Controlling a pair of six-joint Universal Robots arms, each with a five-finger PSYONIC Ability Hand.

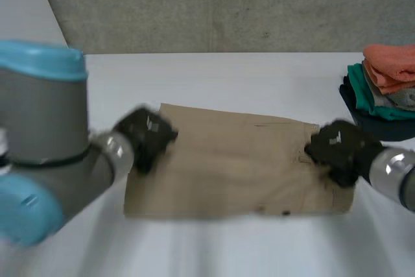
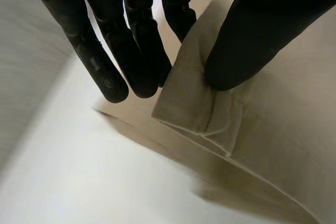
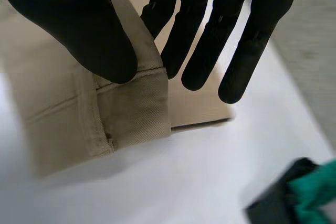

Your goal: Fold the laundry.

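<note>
A pile of folded laundry (image 1: 384, 85), orange on top, then grey, teal and a dark piece at the bottom, sits at the far right edge of the white counter (image 1: 227, 76), with a grey concrete wall (image 1: 227, 4) behind. A strip of bare counter separates the pile from the job at hand. In the right wrist view the pile's teal and dark layers lie on the counter well beyond that hand's fingertips.

A tan cloth (image 1: 240, 160) is held up, roughly rectangular, over the middle of the counter, its long side running from one arm to the other. The robot's left hand (image 1: 146, 135) is at the cloth's left end near the far corner, and its right hand (image 1: 337, 150) is at the right end.

Seen from the left wrist, the thumb presses down on a stitched, doubled corner raised off the counter, with the straight fingers (image 2: 139, 51) just behind and under that edge, so the corner is pinched between them. The right wrist view shows the same grip: thumb on top of a seamed hem, fingers (image 3: 194, 40) straight behind it, the hem clamped between and lifted clear of the counter.
</note>
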